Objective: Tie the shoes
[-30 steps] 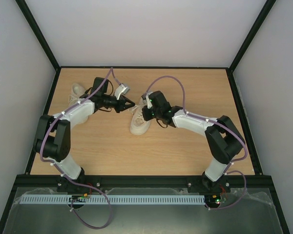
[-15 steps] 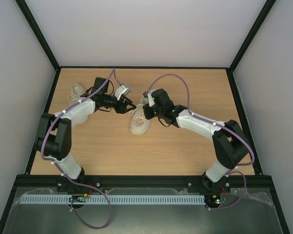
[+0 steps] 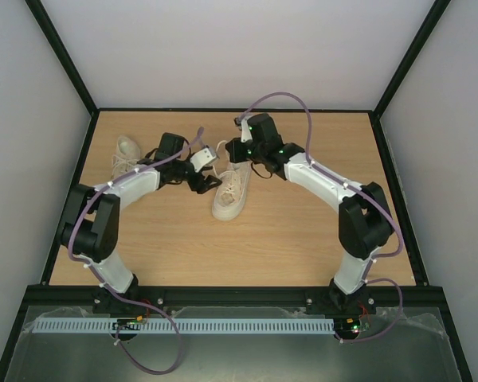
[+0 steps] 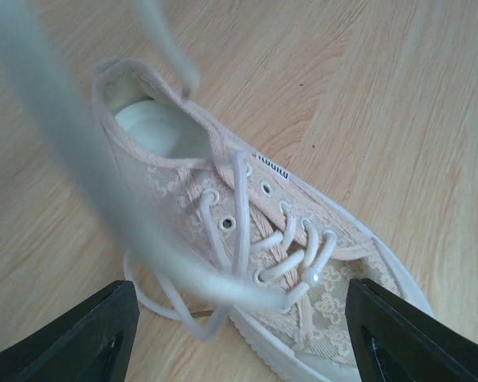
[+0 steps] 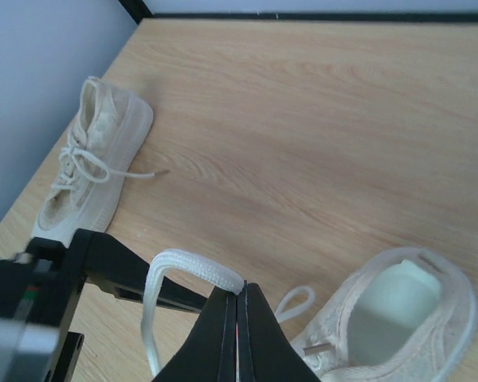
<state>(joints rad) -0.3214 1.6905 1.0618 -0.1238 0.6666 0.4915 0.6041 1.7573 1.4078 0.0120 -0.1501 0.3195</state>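
Two cream-white shoes lie on the wooden table. One shoe (image 3: 231, 191) is in the middle, the other (image 3: 126, 155) lies near the back left wall. My left gripper (image 3: 207, 181) hangs open just over the middle shoe (image 4: 247, 239), its fingers (image 4: 80, 334) wide apart and holding nothing. A blurred white lace (image 4: 103, 183) runs from that shoe's eyelets up past the lens. My right gripper (image 5: 237, 290) is shut on that lace (image 5: 187, 267), lifted behind the shoe's heel (image 5: 398, 318). In the top view, the right gripper (image 3: 231, 153) is behind the shoe.
The second shoe (image 5: 95, 151) lies with its laces loose by the grey left wall. A black frame edges the table (image 3: 303, 239). The left gripper's black finger (image 5: 119, 267) sits just below the held lace loop.
The left gripper has opened, letting go of the lace, and shifted over the middle shoe. The right gripper, still shut, moved toward the back of the table, drawing the lace with it.
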